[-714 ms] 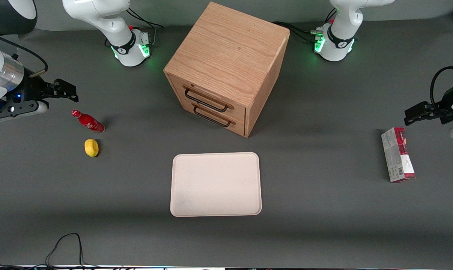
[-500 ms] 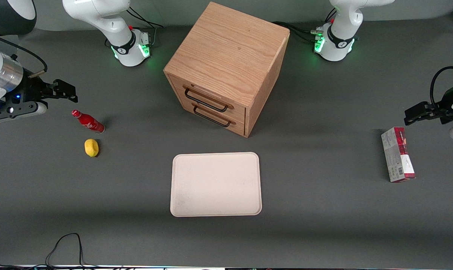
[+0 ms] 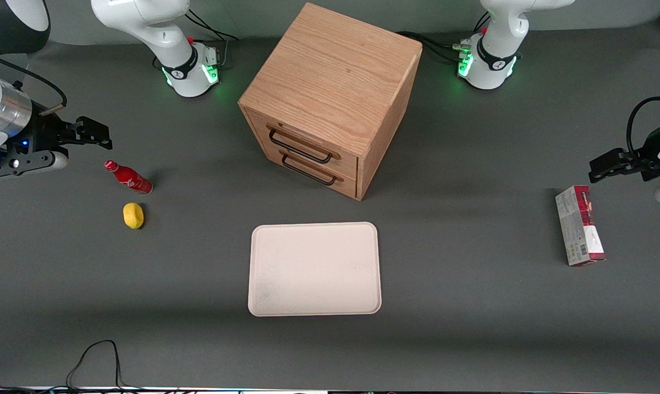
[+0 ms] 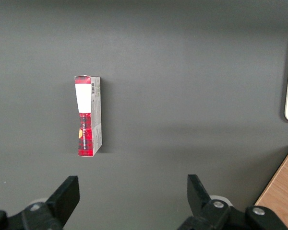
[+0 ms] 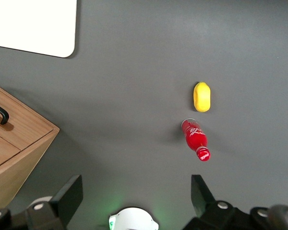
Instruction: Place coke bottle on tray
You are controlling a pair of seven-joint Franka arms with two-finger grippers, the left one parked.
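The small red coke bottle [image 3: 128, 178] [image 5: 196, 139] stands on the dark table toward the working arm's end, its cap leaning in the front view. The cream tray [image 3: 314, 268] [image 5: 33, 25] lies flat in front of the wooden cabinet, nearer the front camera, with nothing on it. My gripper [image 3: 94, 134] [image 5: 137, 194] hangs open above the table, a little farther from the front camera than the bottle and apart from it. Nothing is between its fingers [image 5: 72, 194].
A yellow lemon-like lump [image 3: 133, 215] [image 5: 202, 96] lies just nearer the front camera than the bottle. The wooden drawer cabinet [image 3: 330, 98] stands mid-table with both drawers closed. A red-and-grey carton [image 3: 579, 225] [image 4: 88, 115] lies toward the parked arm's end.
My gripper has drifted slightly upward. The bottle, lump and tray have not moved.
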